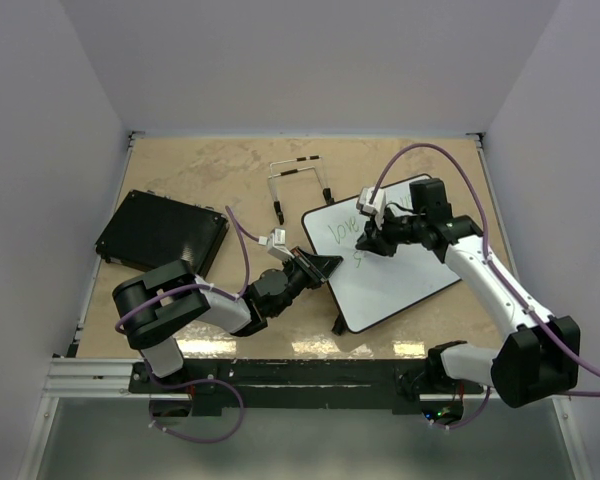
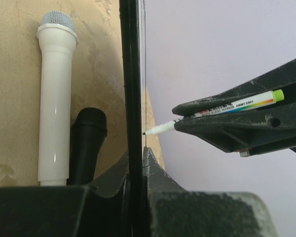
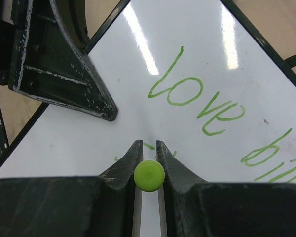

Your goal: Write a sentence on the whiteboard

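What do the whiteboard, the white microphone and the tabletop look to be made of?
Whiteboard: glossy white coated panel, judging by streaked light reflections, in a thin black frame, likely plastic. White microphone: smooth glossy plastic body with a highlight stripe; grey mesh head, probably metal. Tabletop: matte tan, mottled like stone-look laminate; unsure.

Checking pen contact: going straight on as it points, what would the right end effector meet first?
The whiteboard: the tip of the green marker in the right end effector seems to touch it.
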`<state>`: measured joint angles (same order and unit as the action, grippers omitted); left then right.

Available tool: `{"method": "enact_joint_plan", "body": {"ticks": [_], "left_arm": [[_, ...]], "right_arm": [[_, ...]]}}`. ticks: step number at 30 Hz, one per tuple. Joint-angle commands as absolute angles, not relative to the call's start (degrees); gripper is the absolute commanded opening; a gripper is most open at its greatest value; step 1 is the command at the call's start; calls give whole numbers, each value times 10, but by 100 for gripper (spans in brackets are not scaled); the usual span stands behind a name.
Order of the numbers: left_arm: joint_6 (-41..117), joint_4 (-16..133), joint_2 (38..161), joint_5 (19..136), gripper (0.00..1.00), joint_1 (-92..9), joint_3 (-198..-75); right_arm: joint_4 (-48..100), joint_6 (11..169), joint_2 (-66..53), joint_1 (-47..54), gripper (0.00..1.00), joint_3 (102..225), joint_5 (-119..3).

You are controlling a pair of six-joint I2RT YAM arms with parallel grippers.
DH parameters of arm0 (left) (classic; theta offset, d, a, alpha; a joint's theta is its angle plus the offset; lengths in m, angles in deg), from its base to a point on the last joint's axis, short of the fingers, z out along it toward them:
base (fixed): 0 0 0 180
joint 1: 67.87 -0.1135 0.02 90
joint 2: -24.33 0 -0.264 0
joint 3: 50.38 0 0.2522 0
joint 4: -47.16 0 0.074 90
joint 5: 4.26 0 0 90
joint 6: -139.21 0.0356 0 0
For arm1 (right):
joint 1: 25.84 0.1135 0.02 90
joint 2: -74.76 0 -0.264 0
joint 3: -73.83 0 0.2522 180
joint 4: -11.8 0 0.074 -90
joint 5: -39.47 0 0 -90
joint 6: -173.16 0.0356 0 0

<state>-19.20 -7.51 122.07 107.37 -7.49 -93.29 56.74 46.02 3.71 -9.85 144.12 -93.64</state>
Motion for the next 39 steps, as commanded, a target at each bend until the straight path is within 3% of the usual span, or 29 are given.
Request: {"method": "enact_joint_plan", "body": {"ticks": [1,10,21,29,39], "left_arm": [[-175,-218,1213,1080,0,-77,-939],[-175,-218,1212,1079,0,-77,-940],[-173,-213,1209,1076,0,-77,-940],[-172,-209,1207,1078,0,-77,-932],[-175,-216,1205,1077,0,-77,-924]], "right_arm": [[614,418,52,-100,0,1430,-956],[648,392,40,-99,0,1438,-947],[575,465,54,-100,0,1456,-886],[606,461,75,-123,0,1513,-925],[573,466,90,-144,0,1474,-981]]}}
